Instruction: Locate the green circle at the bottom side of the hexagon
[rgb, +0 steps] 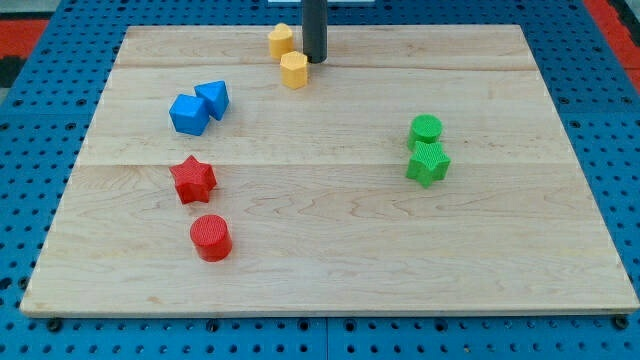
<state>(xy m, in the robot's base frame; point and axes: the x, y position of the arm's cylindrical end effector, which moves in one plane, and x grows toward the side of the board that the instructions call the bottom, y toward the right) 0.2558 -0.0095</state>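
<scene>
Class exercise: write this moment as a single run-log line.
my tip: right of yellow hexagon, near top | green circle: right side, touching green star | circle not yet below hexagon

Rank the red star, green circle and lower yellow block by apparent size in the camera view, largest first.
1. red star
2. green circle
3. lower yellow block

The last two look close, and the yellow block sits farther up the board, so that order is unsure.

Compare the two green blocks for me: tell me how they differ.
The green circle is round with a flat top; the green star has points. The circle sits nearer the view's top, the star directly below it and looking slightly larger. They share colour and seem to touch. My tip is far off by the yellow blocks.
</scene>
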